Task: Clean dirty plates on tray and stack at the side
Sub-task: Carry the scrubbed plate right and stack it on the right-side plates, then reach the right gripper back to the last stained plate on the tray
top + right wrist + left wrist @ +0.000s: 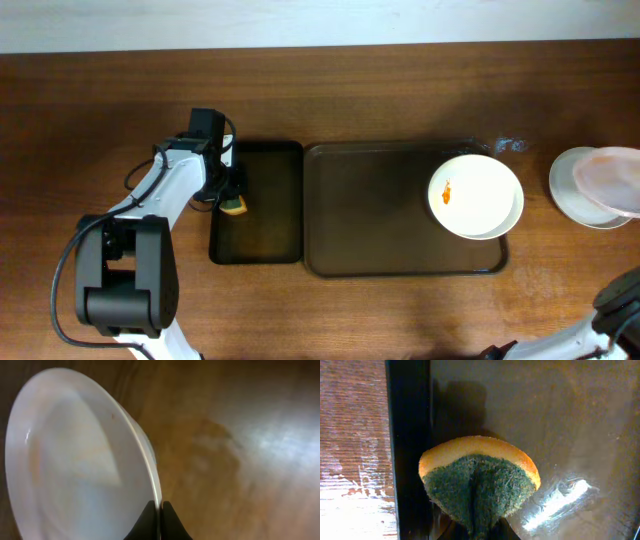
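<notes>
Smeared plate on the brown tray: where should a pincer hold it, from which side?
Take the plate by its right rim, from the right: that edge seems to overhang the brown tray, leaving room beneath; the orange smear lies left.

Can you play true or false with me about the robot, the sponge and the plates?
1. The left gripper is holding a sponge. True.
2. Three plates sit on the brown tray. False: only one plate is on it.
3. That plate is perfectly clean. False: it has an orange smear.
4. The right gripper pinches the rim of a tilted plate. True.
5. The sponge is lying on the wooden table. False: it is over the black tray.
</notes>
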Robot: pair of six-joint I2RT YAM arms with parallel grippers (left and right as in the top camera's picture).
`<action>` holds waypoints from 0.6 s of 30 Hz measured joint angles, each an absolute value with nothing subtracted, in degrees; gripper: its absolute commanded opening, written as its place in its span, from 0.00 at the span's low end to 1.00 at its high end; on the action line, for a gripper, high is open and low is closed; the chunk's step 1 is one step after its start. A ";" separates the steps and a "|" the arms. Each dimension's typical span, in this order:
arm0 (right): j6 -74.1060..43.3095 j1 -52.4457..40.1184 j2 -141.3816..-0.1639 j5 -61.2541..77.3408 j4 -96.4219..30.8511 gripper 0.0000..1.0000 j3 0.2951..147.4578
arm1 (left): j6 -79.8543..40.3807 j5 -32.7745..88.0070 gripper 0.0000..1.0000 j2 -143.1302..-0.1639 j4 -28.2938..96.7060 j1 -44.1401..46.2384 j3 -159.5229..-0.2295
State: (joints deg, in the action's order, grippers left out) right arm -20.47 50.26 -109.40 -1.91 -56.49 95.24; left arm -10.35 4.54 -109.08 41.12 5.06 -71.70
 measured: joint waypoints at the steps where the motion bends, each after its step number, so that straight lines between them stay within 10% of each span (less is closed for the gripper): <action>1: -19.68 50.02 -110.30 -0.19 -55.42 0.52 95.24 | -10.35 4.54 0.05 -109.08 41.12 5.06 -71.70; 10: -8.91 46.35 -111.48 16.08 -65.25 0.51 95.24 | -10.52 4.54 0.08 -109.08 41.15 5.06 -71.70; 18: -1.26 23.75 -111.26 8.29 -78.26 0.51 95.20 | -10.52 4.54 0.07 -109.08 41.06 5.06 -71.70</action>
